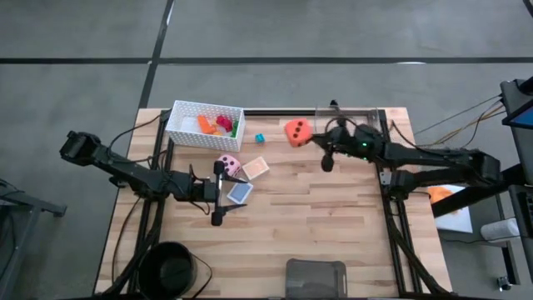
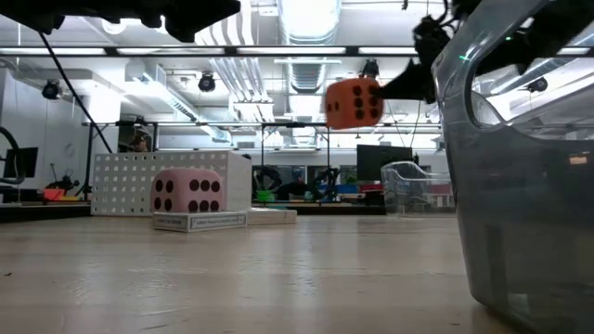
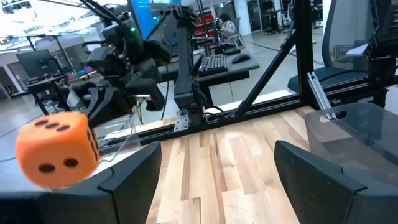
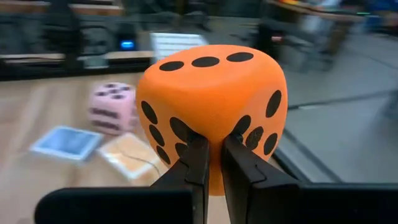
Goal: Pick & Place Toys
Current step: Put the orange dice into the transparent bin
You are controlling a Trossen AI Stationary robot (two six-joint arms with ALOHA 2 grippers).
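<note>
Orange die (image 1: 297,132) aloft over the counter (image 1: 333,217), pinched at a soft fold by the right pincer (image 1: 310,138) — best carried level and slow to the white basket (image 1: 185,117), lowered before release — left pincer (image 1: 218,192) apart, idle by the blue card (image 1: 240,192).

Die (image 1: 228,165) left of 2 cards (image 1: 256,167), basket (image 1: 185,117) behind.

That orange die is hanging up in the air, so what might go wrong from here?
The right gripper pinches only a small fold of the orange die, so it might slip and drop onto the table. If carried toward the white basket, it may bump the rim or land on the bricks inside.
</note>
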